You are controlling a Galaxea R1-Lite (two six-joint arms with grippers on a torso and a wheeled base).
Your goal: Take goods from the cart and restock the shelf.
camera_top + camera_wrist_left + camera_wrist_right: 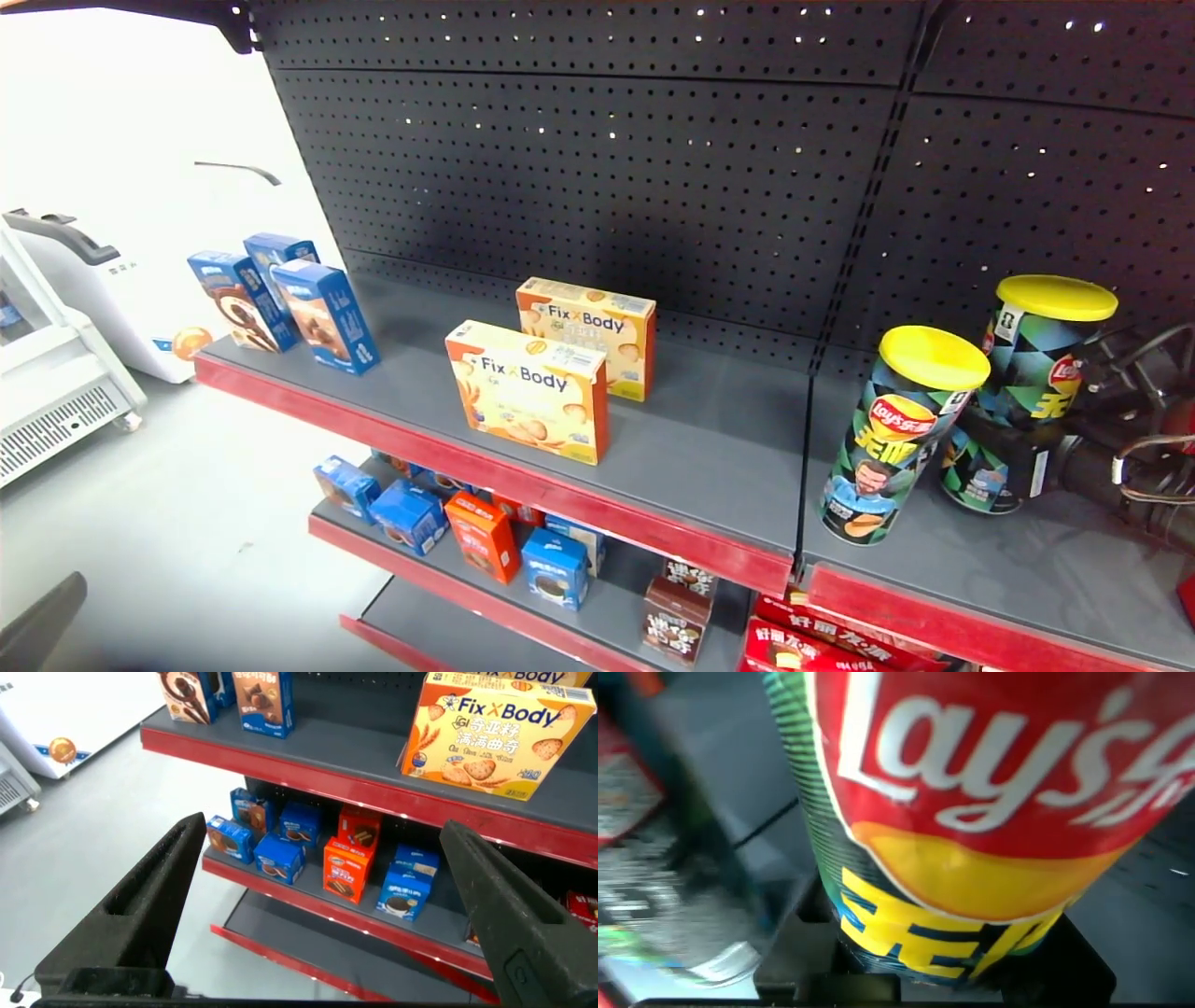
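Two chip cans with yellow lids are at the right bay of the grey shelf [728,439]. The front can [892,434] stands free near the shelf's edge. Behind it and to the right, the rear can [1036,369] is held above the shelf, and my right gripper [1004,457] is shut around its lower half; up close the can's label [971,812] sits between the black fingers [799,957]. My left gripper [322,831] hangs open and empty, low in front of the shelves, facing the small boxes [350,863] on the lower shelf.
Two orange biscuit boxes [532,387] stand mid-shelf, with blue boxes [322,313] at the left end. Lower shelves hold small blue, orange and brown boxes [485,532]. A black pegboard [607,168] backs the shelf. A white freezer [65,373] stands on the floor at left.
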